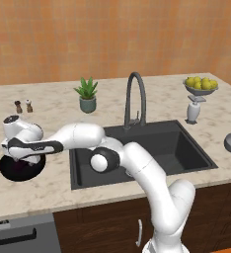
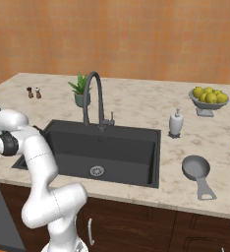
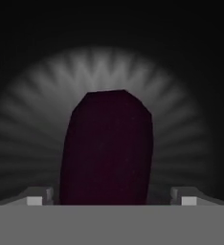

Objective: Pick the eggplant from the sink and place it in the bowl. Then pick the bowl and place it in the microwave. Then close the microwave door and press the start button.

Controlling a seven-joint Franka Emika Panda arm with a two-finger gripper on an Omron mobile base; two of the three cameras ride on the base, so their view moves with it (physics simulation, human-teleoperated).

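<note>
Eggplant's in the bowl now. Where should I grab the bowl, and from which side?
Grip the bowl by its rim, coming straight down from above: it is shallow and round, too wide to span, so one finger should go inside the wall and one outside. Choose a stretch of rim away from the eggplant, probably the near edge, which lies bare on the counter.

My left base camera sits behind arm, looks forward and down across beige marble counter [image 1: 48, 195] at dark grey rectangular sink [image 1: 186, 148] from left side. My right base camera covers same counter [image 2: 186, 189] and sink [image 2: 131, 142] from right side, equally far back. Both share dark gooseneck faucet [image 1: 135, 99] [image 2: 94, 98]. My hand camera very close, aimed into glossy black round bowl [image 3: 190, 119], dark purple stubby eggplant [image 3: 106, 148] centre.
</note>
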